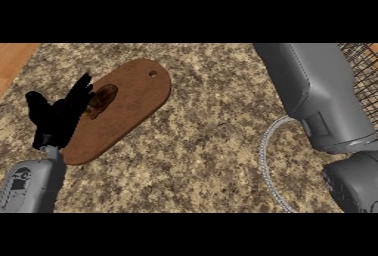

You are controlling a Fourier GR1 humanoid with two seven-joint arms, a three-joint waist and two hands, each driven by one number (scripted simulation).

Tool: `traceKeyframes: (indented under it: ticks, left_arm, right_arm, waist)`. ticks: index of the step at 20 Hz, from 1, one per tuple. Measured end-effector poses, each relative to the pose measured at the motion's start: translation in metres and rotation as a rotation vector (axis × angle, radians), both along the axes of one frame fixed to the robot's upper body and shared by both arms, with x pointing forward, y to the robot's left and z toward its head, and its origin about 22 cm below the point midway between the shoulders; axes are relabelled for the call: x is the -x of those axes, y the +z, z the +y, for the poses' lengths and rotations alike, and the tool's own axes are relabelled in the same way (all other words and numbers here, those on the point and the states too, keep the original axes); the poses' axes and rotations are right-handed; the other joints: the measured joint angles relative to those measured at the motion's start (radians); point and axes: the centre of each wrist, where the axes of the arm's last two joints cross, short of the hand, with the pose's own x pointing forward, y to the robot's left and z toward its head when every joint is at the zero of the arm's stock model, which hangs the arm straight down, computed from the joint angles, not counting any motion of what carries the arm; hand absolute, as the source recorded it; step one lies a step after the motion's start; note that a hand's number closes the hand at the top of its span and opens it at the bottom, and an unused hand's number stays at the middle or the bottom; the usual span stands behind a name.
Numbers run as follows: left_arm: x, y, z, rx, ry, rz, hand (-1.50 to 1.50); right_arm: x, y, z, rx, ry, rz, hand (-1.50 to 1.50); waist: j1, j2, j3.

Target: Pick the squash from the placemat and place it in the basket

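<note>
A brown oval placemat [129,107] with a small hole near its far end lies on the counter at the left. A dark blotch [100,100] marks its left part, and no squash shows anywhere. My left hand [57,114] stands open, fingers up, over the mat's left edge. At the right is the wire basket, with a separate pale ring [266,150] curving along the counter and its dark mesh [363,67] behind. My right forearm [319,92] reaches up across the basket and leaves the view at the top, so that hand is hidden.
The speckled stone counter [210,145] stretches between the placemat and the basket. A strip of wooden surface [13,57] shows at the far left corner.
</note>
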Motion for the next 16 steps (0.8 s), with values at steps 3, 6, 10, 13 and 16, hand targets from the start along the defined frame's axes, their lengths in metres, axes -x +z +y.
traceKeyframes:
  ticks: [3,6,10,13,16]
  left_arm:
    - [0.0,-0.001,0.002,0.002,0.006,0.004,0.0]
    - [-0.003,0.003,0.003,0.0,0.012,-0.005,0.0]
    - [-0.002,0.0,0.003,0.008,0.01,-0.001,0.0]
    - [-0.001,0.0,0.006,0.004,0.014,-0.005,0.0]
    - [0.001,-0.004,0.007,0.002,0.022,0.0,0.0]
  right_arm:
    - [-0.004,0.017,-0.017,0.015,-0.048,-0.023,1.5]
    - [-0.008,0.026,-0.034,0.033,-0.1,-0.026,1.5]
    - [-0.011,0.033,-0.064,0.065,-0.191,-0.003,1.5]
    - [-0.012,0.034,-0.084,0.088,-0.252,0.013,1.5]
    - [-0.012,0.031,-0.101,0.093,-0.294,0.023,1.5]
  waist:
    - [-0.004,0.002,0.0]
    - [-0.007,0.004,0.0]
    - [-0.01,0.004,0.0]
    - [-0.014,0.003,0.0]
    - [-0.02,0.0,0.001]
